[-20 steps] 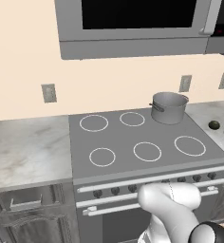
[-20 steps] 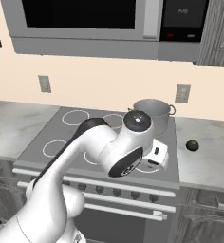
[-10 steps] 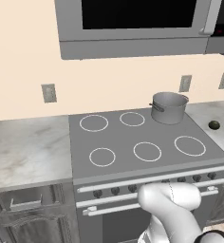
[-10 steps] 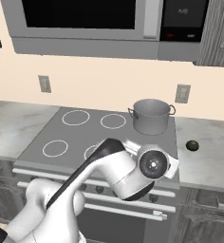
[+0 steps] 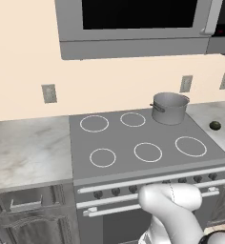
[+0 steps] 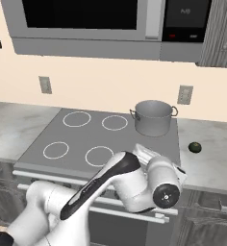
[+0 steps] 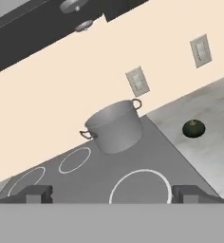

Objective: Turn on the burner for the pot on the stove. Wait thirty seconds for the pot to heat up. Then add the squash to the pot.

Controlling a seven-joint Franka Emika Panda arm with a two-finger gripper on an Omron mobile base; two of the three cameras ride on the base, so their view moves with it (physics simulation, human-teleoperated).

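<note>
The grey metal pot (image 5: 169, 108) (image 6: 154, 117) stands on the back right burner ring of the dark flat-top stove (image 5: 128, 143) (image 6: 86, 139). The small dark green squash (image 5: 214, 125) (image 6: 195, 147) lies on the marble counter to the right of the stove. In the hand view the pot (image 7: 115, 127) sits ahead and the squash (image 7: 193, 128) to its right. My gripper (image 7: 113, 193) is open, its fingertips wide apart and high in front of the stove, with nothing between them. The arm's wrist (image 6: 159, 182) hangs at the stove's front right edge.
A row of dark knobs (image 5: 181, 181) runs along the stove's front panel. A microwave (image 5: 133, 24) hangs above the stove. Wall outlets (image 5: 48, 93) (image 5: 186, 84) sit on the backsplash. Marble counters (image 5: 24, 152) (image 6: 211, 158) flank the stove.
The wrist has swung down and to the right, from over the stove's middle to its front right edge. Pot and squash have stayed put. The gripper stays open.
</note>
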